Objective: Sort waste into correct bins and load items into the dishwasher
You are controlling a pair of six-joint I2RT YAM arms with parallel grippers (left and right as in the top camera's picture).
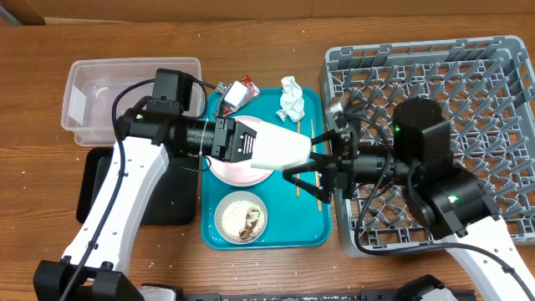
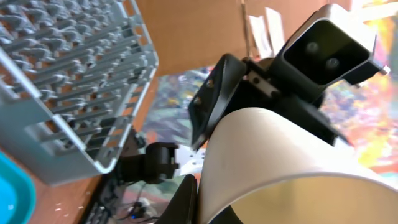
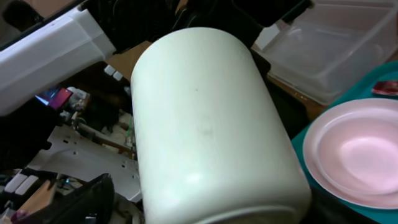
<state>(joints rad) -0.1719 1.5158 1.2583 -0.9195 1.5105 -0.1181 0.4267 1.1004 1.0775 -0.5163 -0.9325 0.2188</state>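
My left gripper (image 1: 248, 144) is shut on the small white cup (image 1: 280, 147), holding it on its side above the round white plate (image 1: 224, 170). My right gripper (image 1: 301, 160) is open, its fingers spread on either side of the cup's closed end without gripping it. The cup fills the middle of the right wrist view (image 3: 205, 118) and the lower right of the left wrist view (image 2: 280, 162). The white bowl (image 1: 242, 216) holds grainy food scraps. A crumpled white napkin (image 1: 291, 99), a red wrapper (image 1: 236, 94) and wooden chopsticks (image 1: 311, 127) lie on the teal tray (image 1: 276, 238).
The clear tub (image 1: 84, 92) stands at the far left, with the black tray (image 1: 92, 188) in front of it under my left arm. The grey dish rack (image 1: 501, 84) fills the right side, under my right arm.
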